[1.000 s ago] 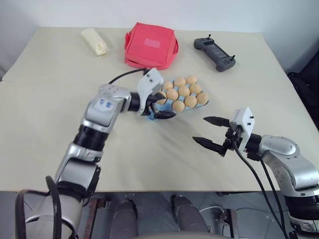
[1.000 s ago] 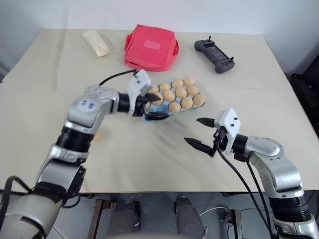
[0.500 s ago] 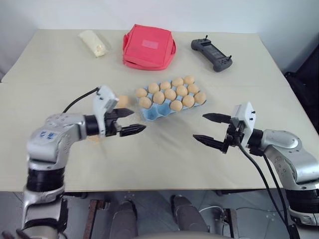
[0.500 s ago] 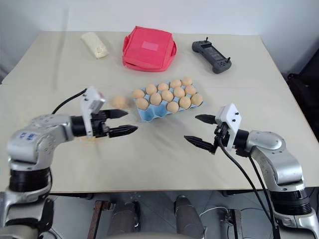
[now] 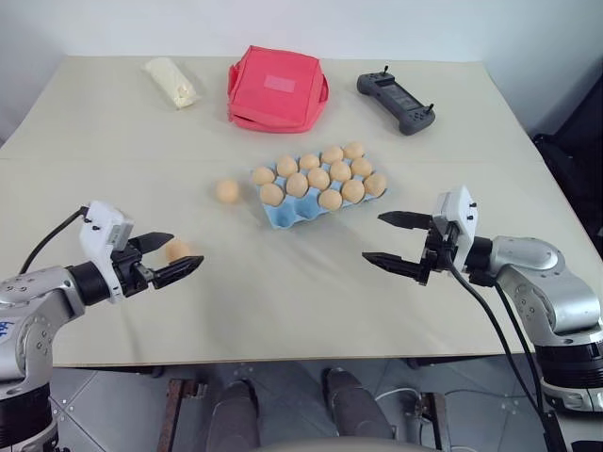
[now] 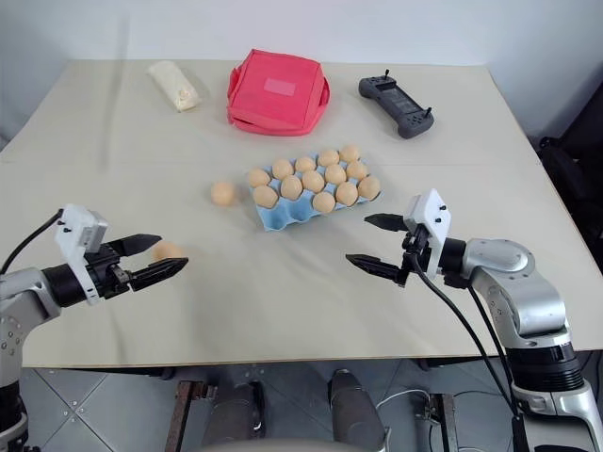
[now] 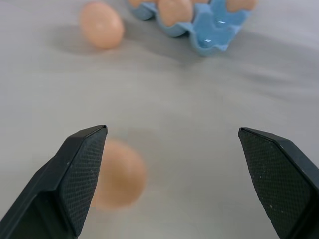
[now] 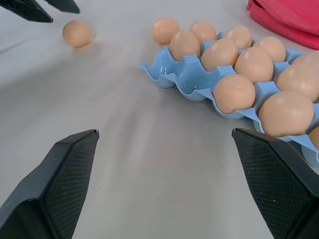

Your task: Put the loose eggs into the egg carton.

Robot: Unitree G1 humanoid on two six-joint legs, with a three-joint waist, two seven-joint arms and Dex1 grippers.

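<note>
The egg carton (image 5: 320,193) holds thirteen eggs, two near cups bare, ahead of the released right pincer (image 5: 396,241). One loose egg (image 5: 176,250) lies between the released left pincer's (image 5: 168,256) fingers, untouched; another (image 5: 227,191) lies beyond it.

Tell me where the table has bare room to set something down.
Bare: the near table between the open left gripper and right gripper, and the far left corner. Crowded: the egg carton, red bag, and two loose eggs.

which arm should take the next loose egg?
Left. The left gripper is open right beside one loose egg, which sits by its finger in the left wrist view. The right gripper, also open, hovers to the right of the egg carton.
</note>
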